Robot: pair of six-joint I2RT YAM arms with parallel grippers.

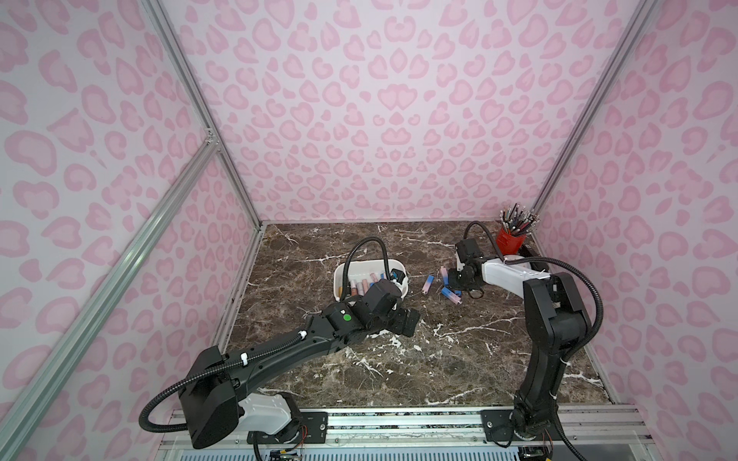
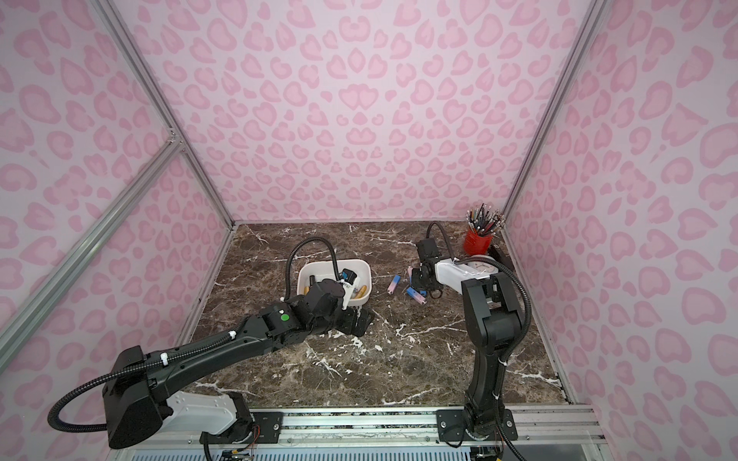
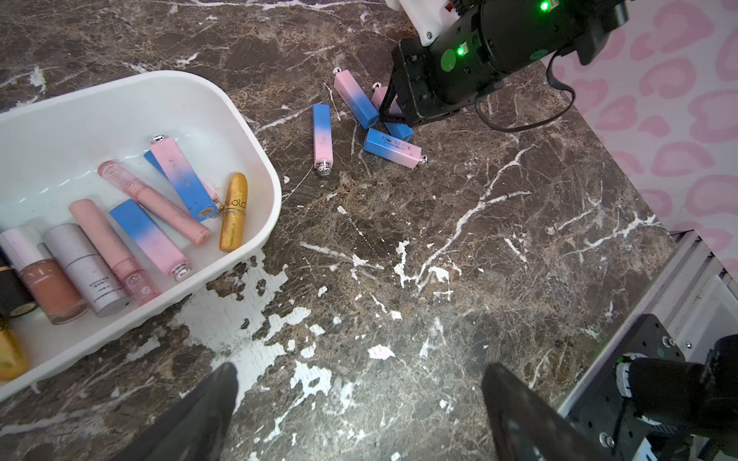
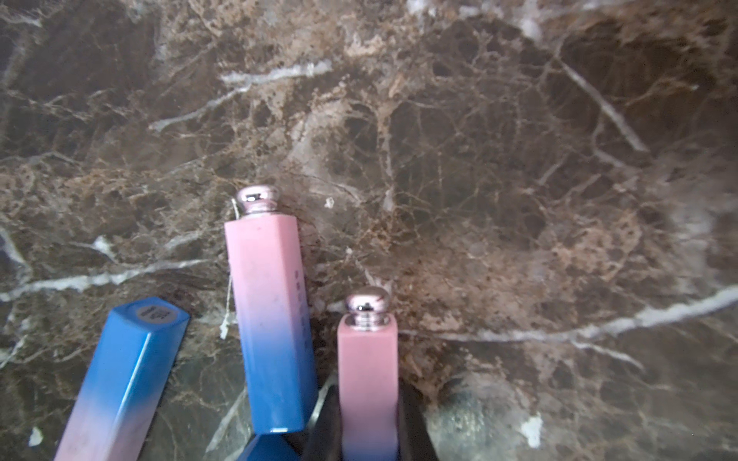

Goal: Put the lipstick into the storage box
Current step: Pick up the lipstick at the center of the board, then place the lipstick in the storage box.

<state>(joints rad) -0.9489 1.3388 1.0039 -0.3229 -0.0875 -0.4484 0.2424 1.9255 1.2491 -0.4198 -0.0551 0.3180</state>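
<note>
Closest to me runs the aluminium rail (image 1: 399, 425) that carries both arms, and beyond it lies the brown marble worktop (image 3: 479, 259).

The lipstick (image 4: 367, 371) is a square tube, pink fading to blue, topped by a shiny silver knob. The right claw (image 4: 369, 431) is clamped shut on its pink half, low against the worktop. It is not lifted yet. It sits at about 3 o'clock from the storage box (image 3: 120, 103), a white tub with rounded corners and low walls.

Three matching tubes lie loose around it: one just beside the held one (image 3: 355, 97), one near the claw (image 3: 393, 148) and one set apart toward the box (image 3: 322, 137).

The left claw (image 3: 359, 411) gapes wide and holds nothing, with its fingers (image 3: 207, 411) over bare marble at 5 o'clock from the box.

Inside the box I count:
- two gradient tubes in plain sight (image 3: 179, 177), with a third half hidden beneath one of them
- two pale pink gloss tubes (image 3: 153, 203)
- one gold glitter bullet (image 3: 233, 211)
- one white cylinder (image 3: 86, 271)
- one peach gloss bottle (image 3: 48, 287)
- a black piece and another gold piece, both cut off at the edge

The gold bullet bears script that reads something like "Lolo". The print on the white cylinder and the silver lettering on the loose tube near the claw are too small to read.

One red pen cup (image 1: 511, 239) stands in the far corner at 2 o'clock.
</note>
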